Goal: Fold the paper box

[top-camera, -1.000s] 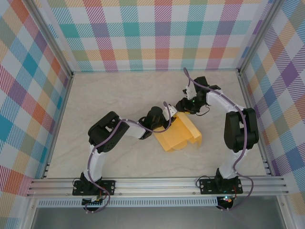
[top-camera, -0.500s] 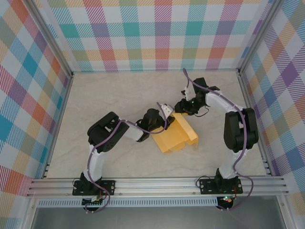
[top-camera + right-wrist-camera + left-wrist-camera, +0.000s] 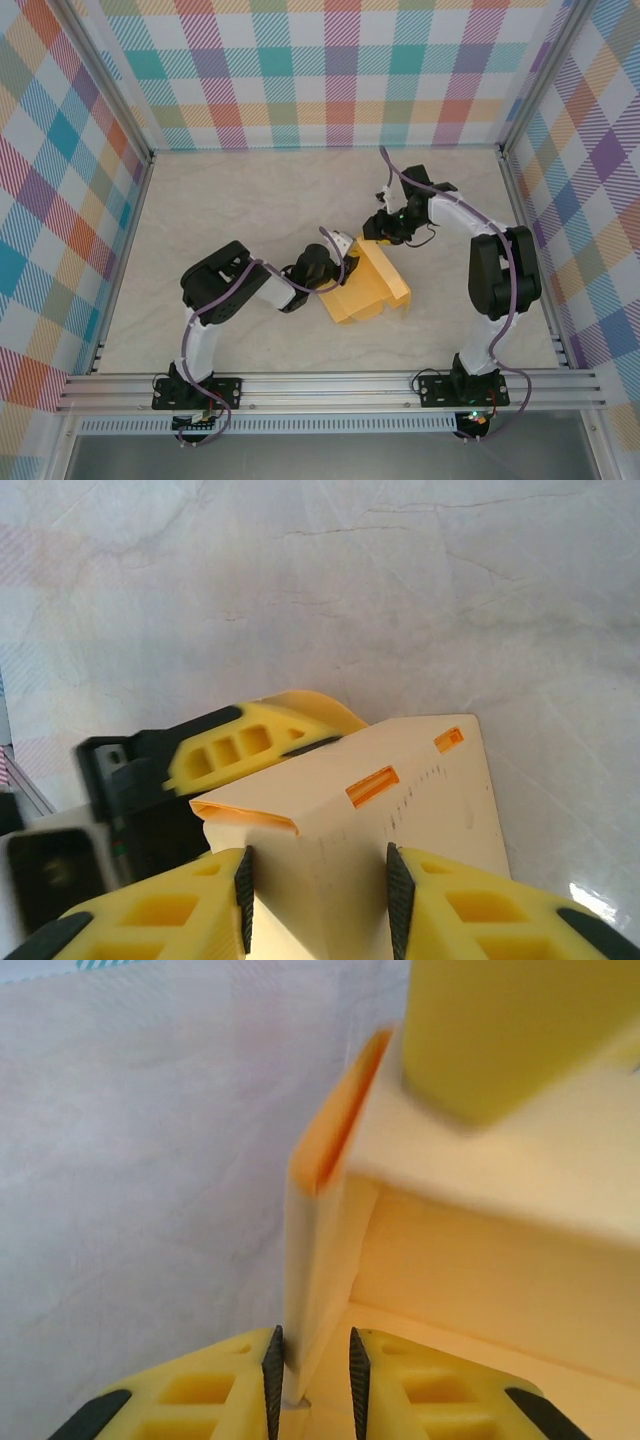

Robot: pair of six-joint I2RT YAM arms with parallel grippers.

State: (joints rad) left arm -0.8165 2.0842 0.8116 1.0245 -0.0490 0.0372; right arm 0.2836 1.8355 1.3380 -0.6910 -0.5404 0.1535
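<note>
2 arms, the left arm (image 3: 222,285) and the right arm (image 3: 500,270), are wearing black housings joined by white links. A purple cable (image 3: 514,300) is trailing along each. The left gripper (image 3: 310,1360) and right gripper (image 3: 318,885) are showing yellow fingers (image 3: 200,1395) with cut-out pockets and black ribbed pads (image 3: 272,1360). A small green light (image 3: 470,418) seems to be glowing beneath the right arm's black base (image 3: 455,385).

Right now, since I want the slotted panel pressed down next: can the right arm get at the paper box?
Probably yes: the right gripper straddles the paper box at its slotted panel, nothing between them. The left gripper is on another wall beside it, not across the panel.
</note>
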